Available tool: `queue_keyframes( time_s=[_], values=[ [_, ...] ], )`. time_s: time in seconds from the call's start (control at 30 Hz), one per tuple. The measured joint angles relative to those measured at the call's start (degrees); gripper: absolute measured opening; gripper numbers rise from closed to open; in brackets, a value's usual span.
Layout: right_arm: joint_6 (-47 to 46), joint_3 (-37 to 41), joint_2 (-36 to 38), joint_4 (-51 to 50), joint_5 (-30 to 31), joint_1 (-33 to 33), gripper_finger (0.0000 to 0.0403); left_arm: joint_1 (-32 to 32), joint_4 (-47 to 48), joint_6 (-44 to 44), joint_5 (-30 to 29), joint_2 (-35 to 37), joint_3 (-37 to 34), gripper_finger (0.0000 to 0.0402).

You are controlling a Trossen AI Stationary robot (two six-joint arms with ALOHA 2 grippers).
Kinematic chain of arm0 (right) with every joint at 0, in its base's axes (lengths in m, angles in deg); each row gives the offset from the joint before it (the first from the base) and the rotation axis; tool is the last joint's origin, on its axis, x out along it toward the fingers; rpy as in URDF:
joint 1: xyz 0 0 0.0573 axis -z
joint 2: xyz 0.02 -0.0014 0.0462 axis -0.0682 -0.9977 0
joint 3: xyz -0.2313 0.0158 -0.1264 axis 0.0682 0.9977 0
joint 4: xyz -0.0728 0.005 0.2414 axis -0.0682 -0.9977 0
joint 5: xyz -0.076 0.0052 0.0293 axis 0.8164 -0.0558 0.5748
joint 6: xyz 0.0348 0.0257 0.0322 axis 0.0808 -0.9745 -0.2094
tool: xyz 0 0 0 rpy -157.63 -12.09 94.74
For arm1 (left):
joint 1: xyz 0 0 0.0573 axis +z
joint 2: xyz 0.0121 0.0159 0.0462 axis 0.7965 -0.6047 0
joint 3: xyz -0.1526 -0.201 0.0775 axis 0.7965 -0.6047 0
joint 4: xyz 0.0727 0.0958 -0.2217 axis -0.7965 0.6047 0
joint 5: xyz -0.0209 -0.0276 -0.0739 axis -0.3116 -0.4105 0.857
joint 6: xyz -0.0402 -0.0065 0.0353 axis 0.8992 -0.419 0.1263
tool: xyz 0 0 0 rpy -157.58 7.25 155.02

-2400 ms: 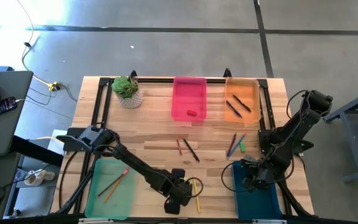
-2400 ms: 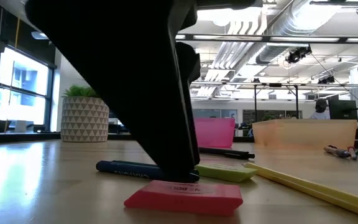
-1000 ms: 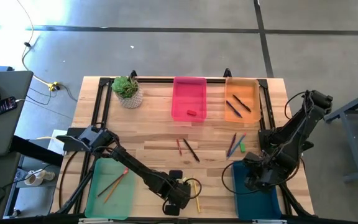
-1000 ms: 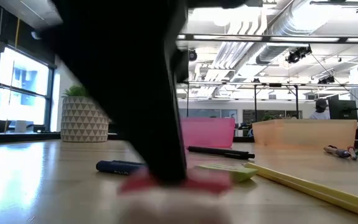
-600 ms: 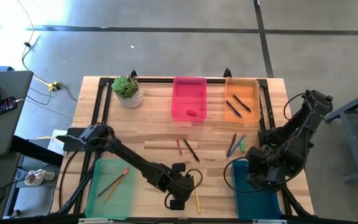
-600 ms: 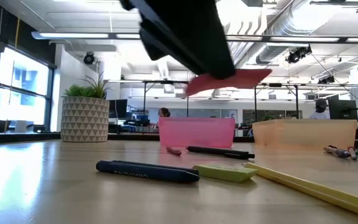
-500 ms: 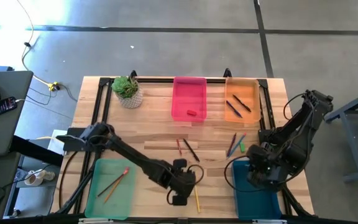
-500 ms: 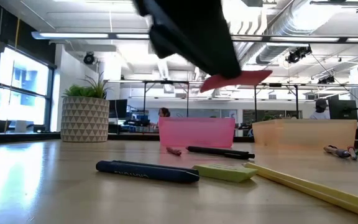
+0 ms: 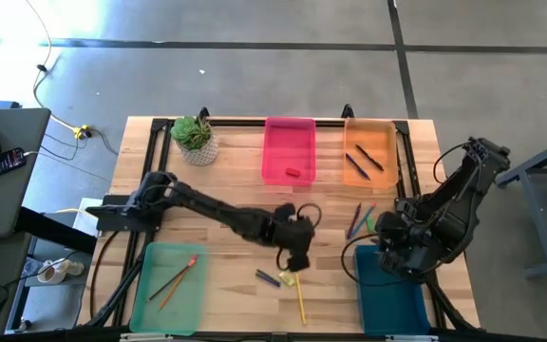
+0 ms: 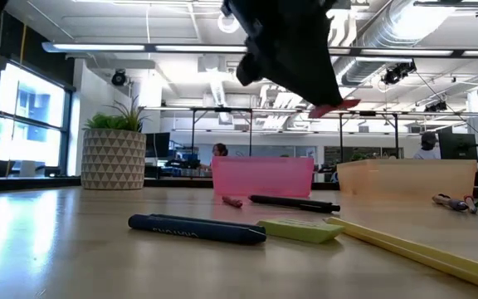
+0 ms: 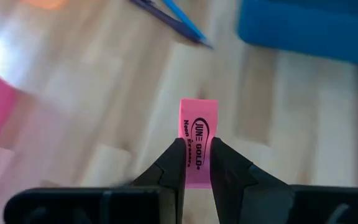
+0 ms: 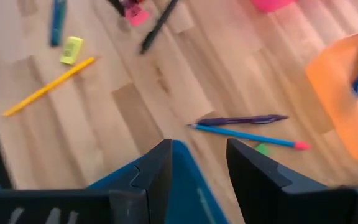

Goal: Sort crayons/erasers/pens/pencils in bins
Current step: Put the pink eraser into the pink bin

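High view: my left claw (image 9: pixel 295 255) sits at frame centre over the bench (image 9: pixel 235 204); right claw (image 9: pixel 385 249) waits above the teal bin (image 9: pixel 394 302), lower right.

Low view: left claw (image 10: pixel 326 98) is raised at upper centre, pinching the pink eraser (image 10: pixel 336 107).

Left wrist view: claw narrow, clamped on the pink eraser (image 11: pixel 198 142), printed "JUN GOLD Neon Erasers".

Right wrist view: fingers (image 12: pixel 156 171) parted, holding nothing.
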Motion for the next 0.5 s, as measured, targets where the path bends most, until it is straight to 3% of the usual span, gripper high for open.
queue_keyframes(
  time_s=[0.5],
  values=[
    [8.1,0.0,2.2,-0.9,0.0,12.8,0.0144,13.0,-2.4,-2.9,-1.9,0.0,0.0,0.0042]
  ],
)
